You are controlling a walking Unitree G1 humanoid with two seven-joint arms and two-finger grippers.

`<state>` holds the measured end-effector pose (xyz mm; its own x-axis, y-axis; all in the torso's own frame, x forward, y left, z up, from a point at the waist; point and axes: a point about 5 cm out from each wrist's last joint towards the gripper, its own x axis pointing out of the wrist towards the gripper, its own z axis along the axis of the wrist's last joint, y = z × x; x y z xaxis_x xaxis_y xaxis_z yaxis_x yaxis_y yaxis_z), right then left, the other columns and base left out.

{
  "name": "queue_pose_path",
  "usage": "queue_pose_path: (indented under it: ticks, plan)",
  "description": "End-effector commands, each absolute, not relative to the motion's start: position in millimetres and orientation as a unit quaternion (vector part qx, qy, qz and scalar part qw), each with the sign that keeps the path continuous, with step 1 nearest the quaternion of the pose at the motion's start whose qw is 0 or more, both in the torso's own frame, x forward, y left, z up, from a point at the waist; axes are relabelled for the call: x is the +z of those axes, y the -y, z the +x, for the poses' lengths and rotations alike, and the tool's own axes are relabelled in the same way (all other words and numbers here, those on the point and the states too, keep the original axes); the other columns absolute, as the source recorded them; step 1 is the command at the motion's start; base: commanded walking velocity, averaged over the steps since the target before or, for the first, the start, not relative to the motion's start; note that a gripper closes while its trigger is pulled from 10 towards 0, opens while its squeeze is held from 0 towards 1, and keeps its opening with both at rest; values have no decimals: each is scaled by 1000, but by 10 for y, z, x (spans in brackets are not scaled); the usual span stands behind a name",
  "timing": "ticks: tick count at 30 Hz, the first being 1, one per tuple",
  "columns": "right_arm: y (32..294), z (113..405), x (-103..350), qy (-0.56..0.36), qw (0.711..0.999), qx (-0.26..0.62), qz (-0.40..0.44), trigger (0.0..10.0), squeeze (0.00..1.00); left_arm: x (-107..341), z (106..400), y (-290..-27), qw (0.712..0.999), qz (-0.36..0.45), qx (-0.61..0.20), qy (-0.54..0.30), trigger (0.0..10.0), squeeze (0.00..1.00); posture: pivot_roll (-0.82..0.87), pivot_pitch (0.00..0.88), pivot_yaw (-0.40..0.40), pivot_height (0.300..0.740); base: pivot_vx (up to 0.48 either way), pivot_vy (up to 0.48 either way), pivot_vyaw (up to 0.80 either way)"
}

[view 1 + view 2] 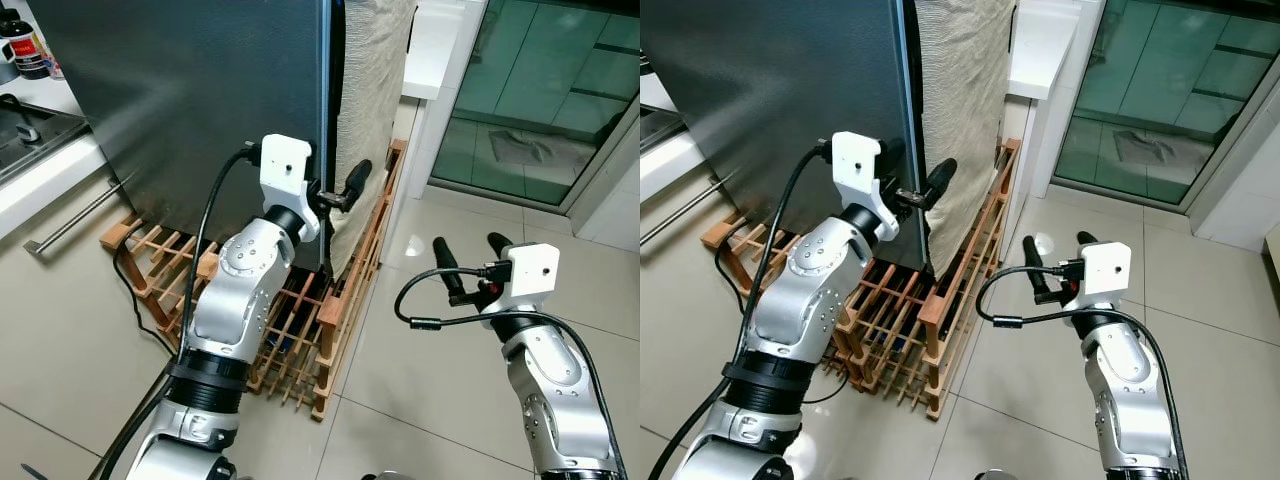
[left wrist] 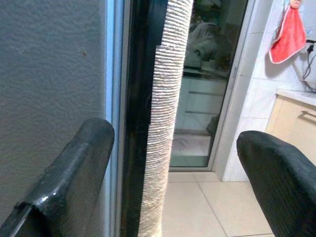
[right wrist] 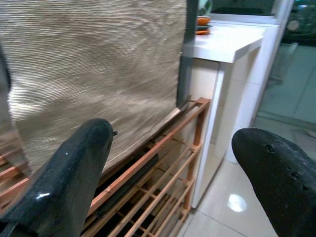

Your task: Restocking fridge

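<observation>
Step in hand: getting the fridge open, by my reading. The door looks shut, or at most barely cracked, and nothing to stock is held by either arm.
Fridge door [image 1: 180, 110]: a tall dark grey panel, upright, its right-hand edge showing a pale blue strip with a dark gap beside it.
Left pincer [image 1: 335, 190]: raised to that door edge, fingers apart. In the left wrist view one finger [image 2: 74, 177] lies against the door face and the other stands out in the open air to the side, so the edge sits between them, not yet clamped.
Cloth cover [image 1: 370, 90]: a beige woven sheet hanging down the fridge side, just behind the door edge and close to the left pincer.
Right pincer [image 1: 472, 262]: held low over the tiled floor [image 1: 450, 400], well apart from the fridge, fingers spread and carrying nothing.
Wooden rack [image 1: 300, 330]: a slatted frame on the floor under the fridge, by the left arm.
Worktop [image 1: 435, 45]: a white slab just beyond the fridge.
Next move: I'd judge the left fingers must close on or hook behind the edge and pull outward. The cloth could get caught in the grip.
</observation>
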<state>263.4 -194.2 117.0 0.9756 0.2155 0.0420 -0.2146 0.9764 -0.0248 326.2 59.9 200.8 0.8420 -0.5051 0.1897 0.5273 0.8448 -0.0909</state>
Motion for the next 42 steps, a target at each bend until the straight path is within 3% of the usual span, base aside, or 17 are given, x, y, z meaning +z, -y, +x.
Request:
queue_pose_path:
  ticks: [1,8,20,29,42]
  plan:
    - [1913,2618,1213,26,992,123,-10,10000,0,2043,3239,-575,954,-70,-279,84,10000,0,-122,0,12,740,0,0,0]
    - [1726,2537,1135,3,981,196,-8,10000,0,2007,3219,-495,949,-74,-300,67,10000,0,-122,0,20,740,0,0,0]
    - [1753,2615,1188,12,986,168,-5,10000,0,1984,3315,-393,949,-61,-306,54,10000,0,-128,0,26,740,0,0,0]
    - [1721,2687,1217,20,987,160,-8,10000,0,1870,3549,-263,959,-92,-270,10,10000,0,-134,0,33,740,0,0,0]
    - [1722,2649,1191,16,988,156,-6,10000,0,1793,3707,-359,971,-128,-202,-15,10000,0,-152,0,46,740,0,0,0]
